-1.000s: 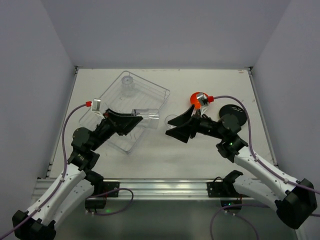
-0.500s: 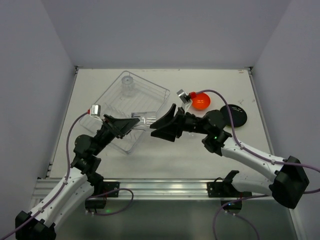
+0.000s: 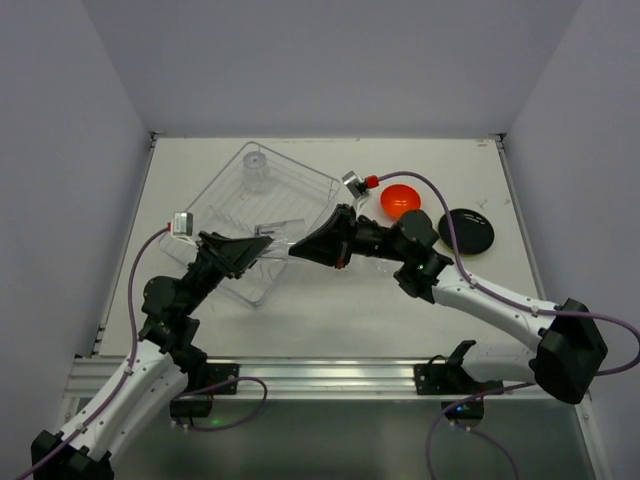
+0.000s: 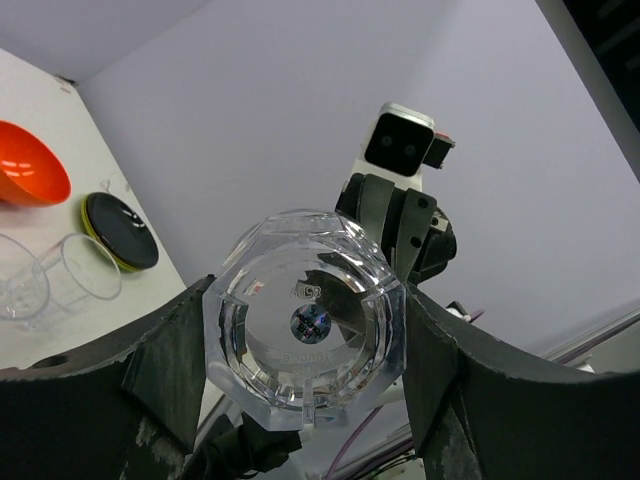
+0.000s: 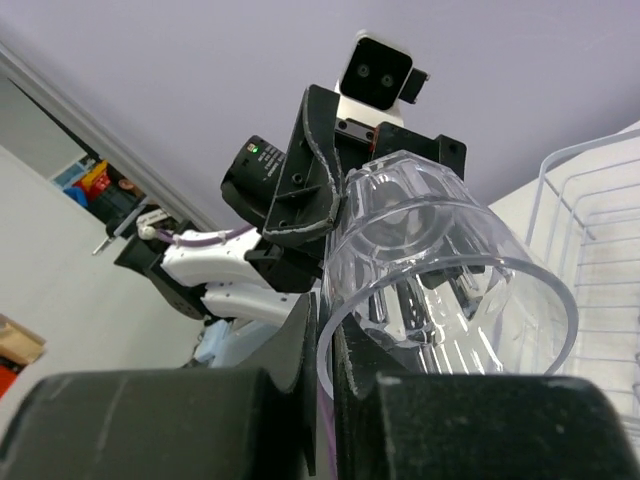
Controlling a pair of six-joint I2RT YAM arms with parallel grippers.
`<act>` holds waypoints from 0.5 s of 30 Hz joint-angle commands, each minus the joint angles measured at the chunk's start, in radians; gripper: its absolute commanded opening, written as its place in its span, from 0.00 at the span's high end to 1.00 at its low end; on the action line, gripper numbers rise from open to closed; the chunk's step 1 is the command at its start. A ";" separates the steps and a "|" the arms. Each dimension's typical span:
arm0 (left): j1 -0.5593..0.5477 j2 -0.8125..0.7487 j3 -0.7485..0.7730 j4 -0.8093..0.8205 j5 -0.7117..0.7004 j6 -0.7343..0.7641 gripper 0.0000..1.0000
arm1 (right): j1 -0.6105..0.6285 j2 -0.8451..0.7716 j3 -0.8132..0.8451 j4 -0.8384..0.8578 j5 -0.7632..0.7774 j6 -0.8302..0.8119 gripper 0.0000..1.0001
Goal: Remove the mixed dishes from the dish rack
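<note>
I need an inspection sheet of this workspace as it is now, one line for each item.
Surface: white table.
Job's things: dish rack holds one upside-down tumbler; held tumbler sits between both grippers; orange bowl and black plate are on the table.
Clutter: nothing seen.
Grippers: left gripper grips the held tumbler's base; right gripper pinches its rim.
Cables: purple cables run along both arms.
Surroundings: plain pale walls.

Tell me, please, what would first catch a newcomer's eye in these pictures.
First, the two arms meeting tip to tip over the right side of the dish rack, sharing one clear tumbler: the left tool clasps its base while the right tool pinches its rim. Next, the bright orange bowl on the table to the right of the rack, with the black plate further right.
</note>
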 commanded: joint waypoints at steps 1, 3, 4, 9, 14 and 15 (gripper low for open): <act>-0.008 -0.016 0.000 0.046 0.034 -0.020 1.00 | 0.011 0.020 0.060 0.048 0.003 -0.044 1.00; -0.008 -0.013 0.004 0.034 0.037 -0.003 0.87 | 0.010 0.003 0.043 0.047 0.020 -0.056 1.00; -0.008 -0.010 0.012 0.018 0.045 0.035 0.72 | 0.011 -0.012 0.031 0.030 0.035 -0.067 1.00; -0.008 0.059 0.332 -0.500 -0.061 0.383 0.00 | 0.010 -0.219 -0.008 -0.305 0.244 -0.244 1.00; -0.007 0.131 0.641 -0.928 -0.324 0.758 0.00 | 0.006 -0.396 0.058 -0.900 0.679 -0.332 1.00; -0.008 0.132 0.688 -0.961 -0.376 0.804 0.00 | 0.006 -0.431 0.078 -0.977 0.719 -0.354 1.00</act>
